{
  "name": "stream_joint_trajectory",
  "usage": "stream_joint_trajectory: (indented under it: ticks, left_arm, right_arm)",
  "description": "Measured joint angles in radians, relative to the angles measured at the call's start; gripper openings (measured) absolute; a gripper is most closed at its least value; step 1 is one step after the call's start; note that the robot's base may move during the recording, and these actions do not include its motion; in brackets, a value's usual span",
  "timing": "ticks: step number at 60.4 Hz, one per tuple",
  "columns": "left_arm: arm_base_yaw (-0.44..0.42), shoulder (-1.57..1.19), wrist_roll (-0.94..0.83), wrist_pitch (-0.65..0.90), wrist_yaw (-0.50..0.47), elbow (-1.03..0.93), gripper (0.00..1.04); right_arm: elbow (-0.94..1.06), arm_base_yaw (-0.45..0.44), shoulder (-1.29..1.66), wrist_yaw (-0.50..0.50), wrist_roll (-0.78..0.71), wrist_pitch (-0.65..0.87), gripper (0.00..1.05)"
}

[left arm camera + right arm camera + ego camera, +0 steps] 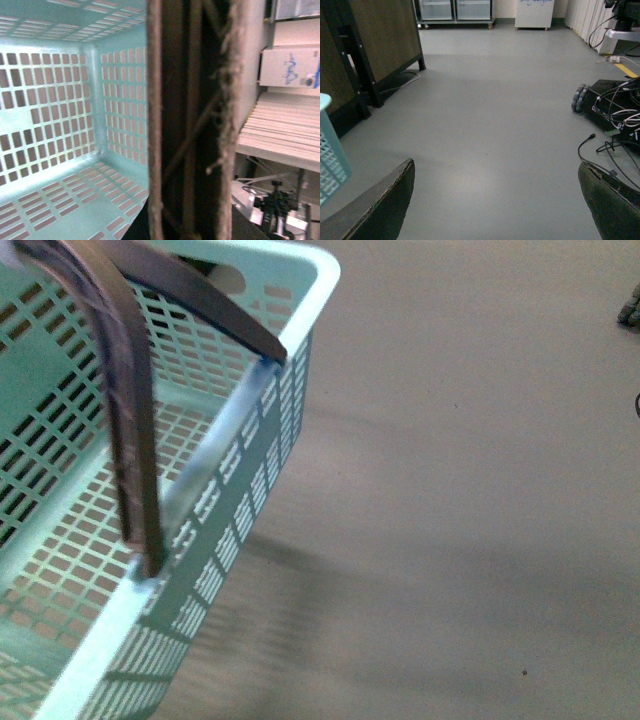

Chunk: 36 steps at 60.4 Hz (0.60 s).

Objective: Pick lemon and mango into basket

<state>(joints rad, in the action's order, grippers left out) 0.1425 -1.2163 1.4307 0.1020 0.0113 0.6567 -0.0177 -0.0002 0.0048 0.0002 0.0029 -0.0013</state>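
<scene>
Basket [300, 300] of pale teal slotted plastic fills the left side of the front view, its far corner and long side wall showing, and it throws a shadow on the grey floor [480, 490] to its right. The left wrist view looks into an inner corner of the basket [50, 100], slotted walls meeting the slotted bottom. In the right wrist view only one teal corner [330, 155] shows at the frame's edge. The floor [495, 100] runs bare to a dark wooden cabinet [385, 35] on black legs, glass-door units [455, 10] and a white box [535, 12] at the far wall. A black wheeled base [605, 100] stands apart from the basket, with loose black cables [615, 145] trailing beside it. The brown handle [135, 440] arches up over the basket, both ends hinged on its near rim; close against the left wrist camera the handle [190, 125] is a broad dark band with frayed edges. The right pincer [496, 164] hangs over the floor, fingers [380, 210] wide apart and holding nothing. The left pincer is clamped on the brown handle, its dark finger tips just in sight at the bottom of the left wrist view.
</scene>
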Motion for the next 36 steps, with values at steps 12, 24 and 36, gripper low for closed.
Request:
stream_joint_trajectory:
  ticks: [12,24,36]
  left_arm:
    - [-0.051,0.263,0.005,-0.241,0.034,0.032,0.05]
    - [-0.103,0.380,0.003,-0.353,0.050,0.083,0.05]
    - [-0.105,0.377,-0.001,-0.358,0.054,0.084,0.05]
  right_arm:
    - [0.000,0.000,0.000,0.000,0.000,0.000,0.96]
    - [0.000,0.000,0.000,0.000,0.000,0.000,0.96]
    - [0.000,0.000,0.000,0.000,0.000,0.000,0.96]
